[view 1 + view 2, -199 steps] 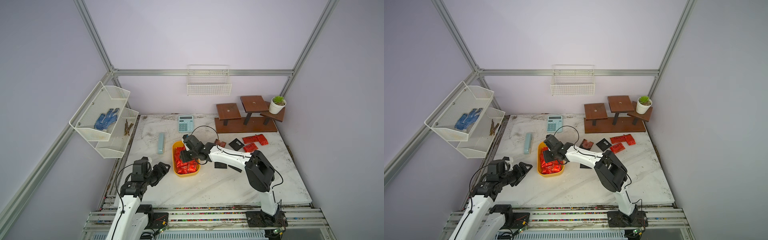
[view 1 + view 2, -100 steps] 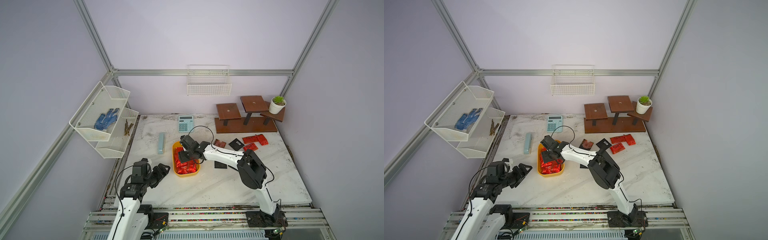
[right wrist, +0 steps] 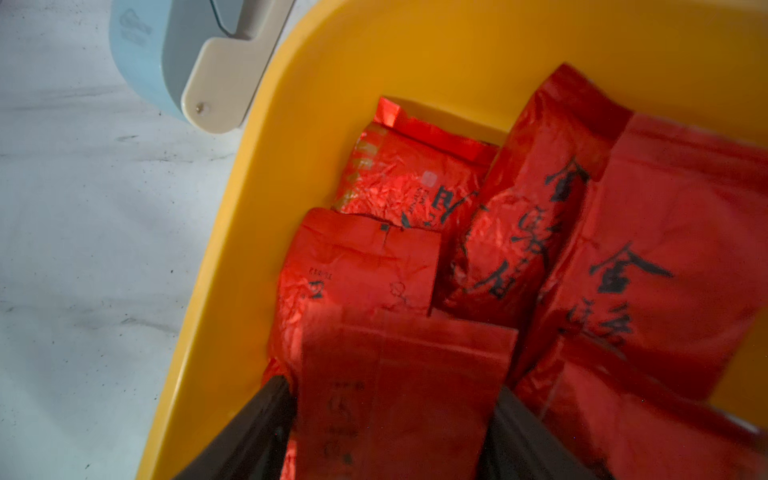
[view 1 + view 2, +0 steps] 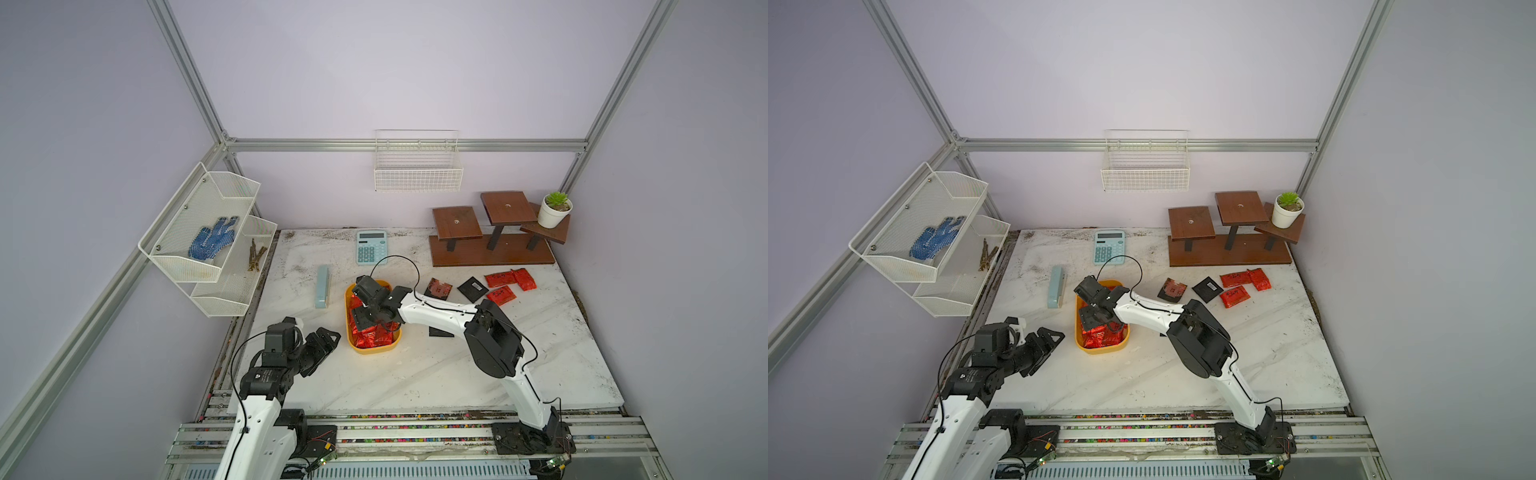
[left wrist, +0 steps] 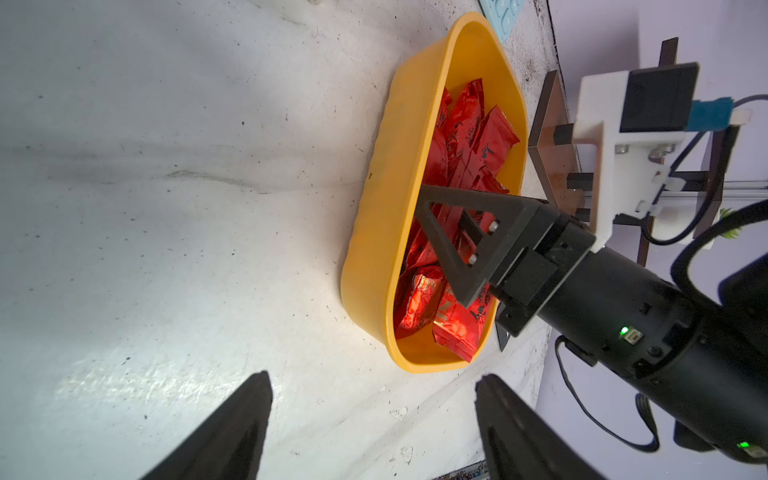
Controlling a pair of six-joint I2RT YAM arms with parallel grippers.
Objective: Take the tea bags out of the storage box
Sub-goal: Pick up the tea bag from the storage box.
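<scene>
Inside the storage box (image 4: 376, 350): heaped tea bags (image 3: 361, 266), red foil. Also inside it, the right gripper (image 3: 390, 388), fingers spread astride one red sachet (image 3: 399, 415). Just beside the storage box, the left gripper (image 5: 374, 415), fingers spread over bare table (image 5: 124, 208). Right of the storage box, apart from it: three loose red sachets (image 4: 500, 278), some black sachets (image 4: 473, 287), one reddish-brown sachet (image 4: 439, 288).

In the right wrist view the right gripper (image 3: 390, 399) shows only its fingertips; the rest is cut by the edge. The red sachet (image 3: 399, 365) between them is blurred; you cannot tell if it is gripped. In a top view the right arm (image 4: 436, 314) hides much of the storage box (image 4: 374, 349) and most of a black sachet (image 4: 439, 332). The print on the loose red sachets (image 4: 500, 278) is too small to read.
</scene>
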